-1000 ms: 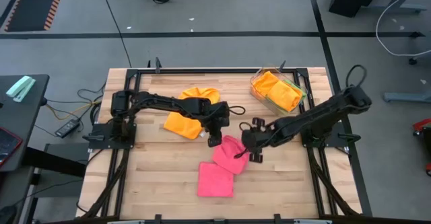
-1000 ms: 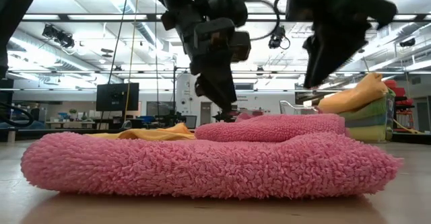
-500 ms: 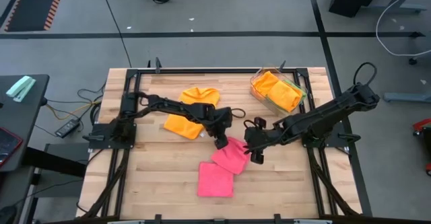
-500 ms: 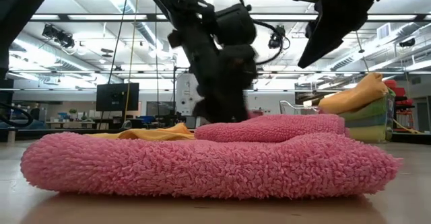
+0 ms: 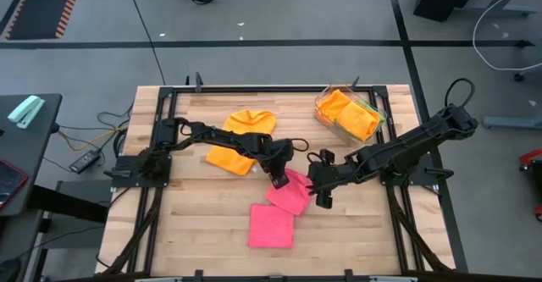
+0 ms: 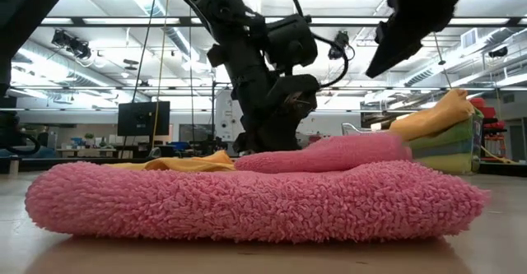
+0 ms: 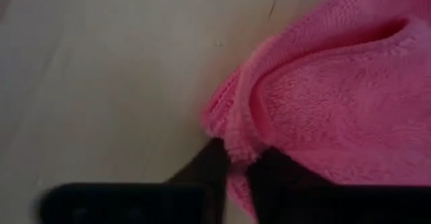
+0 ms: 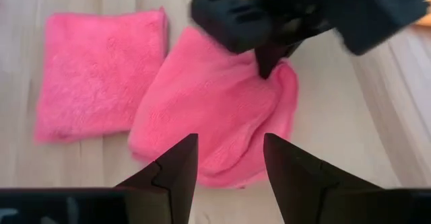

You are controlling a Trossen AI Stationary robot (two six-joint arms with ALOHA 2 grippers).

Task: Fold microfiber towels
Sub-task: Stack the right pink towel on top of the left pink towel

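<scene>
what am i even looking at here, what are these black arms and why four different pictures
Two robot arms at a wooden table, folding towels. One picture looks straight down, one sits at table height, and one camera rides on each wrist. The left hand has pinched the corner of a rumpled pink towel; its wrist picture shows the fingers closed on the edge. The right hand hovers open above that towel. Nearby lie a folded pink towel, an orange towel and a clear tray of more towels.
</scene>
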